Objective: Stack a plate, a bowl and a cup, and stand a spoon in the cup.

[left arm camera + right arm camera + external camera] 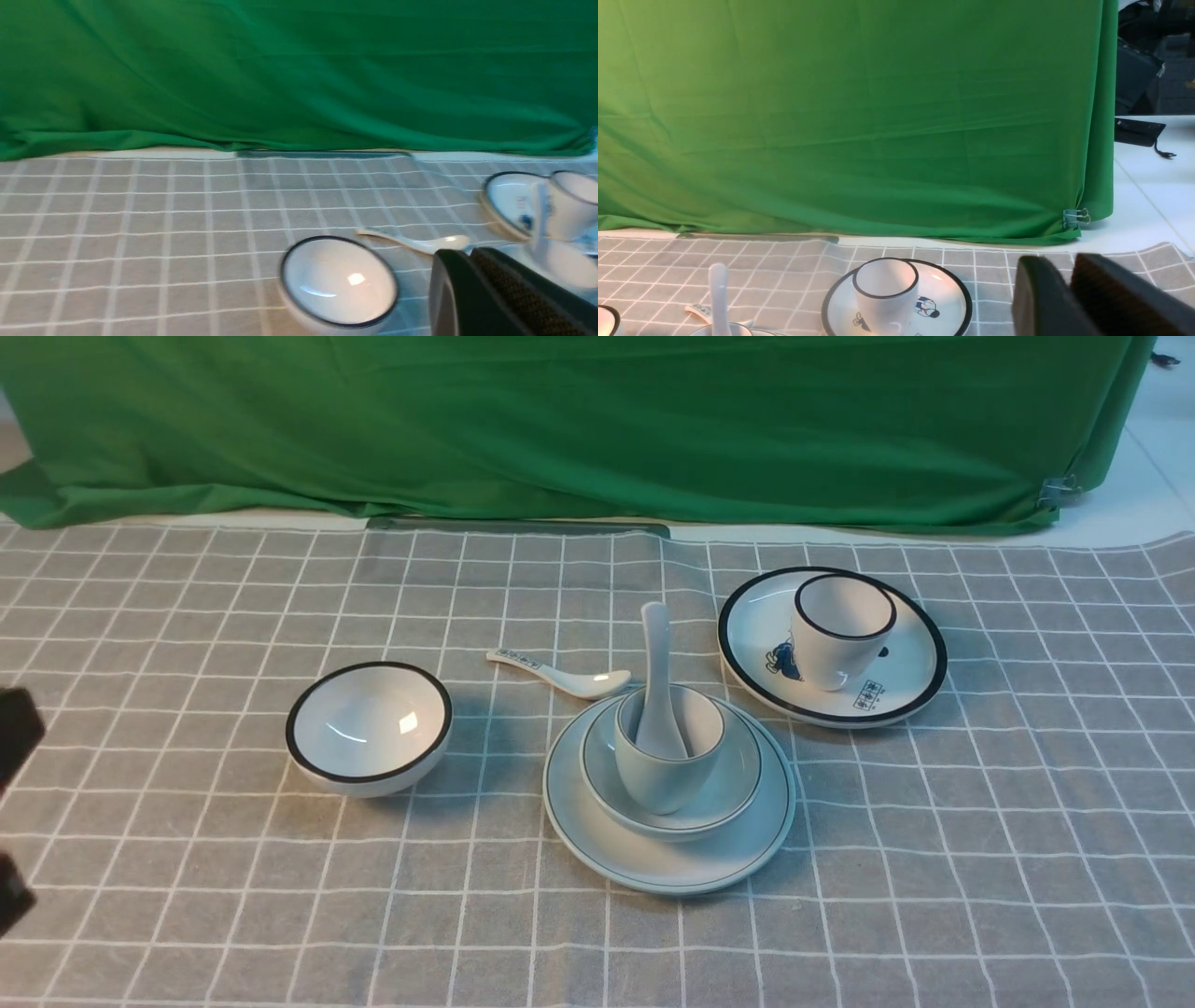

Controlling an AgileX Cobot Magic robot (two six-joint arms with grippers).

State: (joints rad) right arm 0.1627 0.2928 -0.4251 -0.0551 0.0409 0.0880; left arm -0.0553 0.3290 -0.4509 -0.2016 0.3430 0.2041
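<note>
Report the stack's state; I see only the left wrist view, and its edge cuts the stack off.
Observer: In the front view, the small pale white handleless cup sits in the pale white round bowl, which sits on the large pale white round plate.
Operator: Confirm the spoon.
Observer: The plain white ceramic soup spoon stands in that cup, scoop down, handle pointing up.
Operator: Find the right end effector.
Observer: It is outside the front view. The right wrist view shows the right end effector holding nothing.
</note>
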